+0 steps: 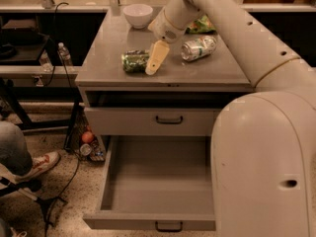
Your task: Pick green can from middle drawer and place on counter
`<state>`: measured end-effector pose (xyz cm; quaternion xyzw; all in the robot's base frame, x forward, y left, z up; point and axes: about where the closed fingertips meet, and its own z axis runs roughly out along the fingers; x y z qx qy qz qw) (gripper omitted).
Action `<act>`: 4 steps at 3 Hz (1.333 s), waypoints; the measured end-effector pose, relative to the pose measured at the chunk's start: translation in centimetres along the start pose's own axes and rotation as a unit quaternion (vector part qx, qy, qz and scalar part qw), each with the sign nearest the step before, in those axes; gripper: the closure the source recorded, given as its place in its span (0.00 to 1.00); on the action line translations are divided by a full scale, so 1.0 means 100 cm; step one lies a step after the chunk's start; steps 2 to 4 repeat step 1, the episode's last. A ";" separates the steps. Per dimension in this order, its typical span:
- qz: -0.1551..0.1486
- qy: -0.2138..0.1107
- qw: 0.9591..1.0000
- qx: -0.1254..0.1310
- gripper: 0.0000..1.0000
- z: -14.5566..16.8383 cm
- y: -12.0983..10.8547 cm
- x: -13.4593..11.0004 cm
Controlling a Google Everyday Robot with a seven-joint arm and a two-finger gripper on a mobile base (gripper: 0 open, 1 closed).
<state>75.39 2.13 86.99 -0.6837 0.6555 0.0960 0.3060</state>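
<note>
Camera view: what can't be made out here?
All in the camera view:
- Gripper, over the counter right of the green can: contact with the can unclear; it covers the can's right end.
- Open drawer: right part of floor hidden by robot body.
- Green packet: mostly behind the arm.
- Person: cut off by left edge.

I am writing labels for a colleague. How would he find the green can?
On the grey counter, near the white bowl, the green can lies on its side. The gripper is just beside it. It is dark mottled green, unlike the paler silver can.
</note>
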 end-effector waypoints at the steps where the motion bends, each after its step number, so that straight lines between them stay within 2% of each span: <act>1: 0.015 0.004 0.999 0.030 0.00 -0.020 -0.007 0.018; 4: 0.015 0.004 0.999 0.030 0.00 -0.020 -0.007 0.018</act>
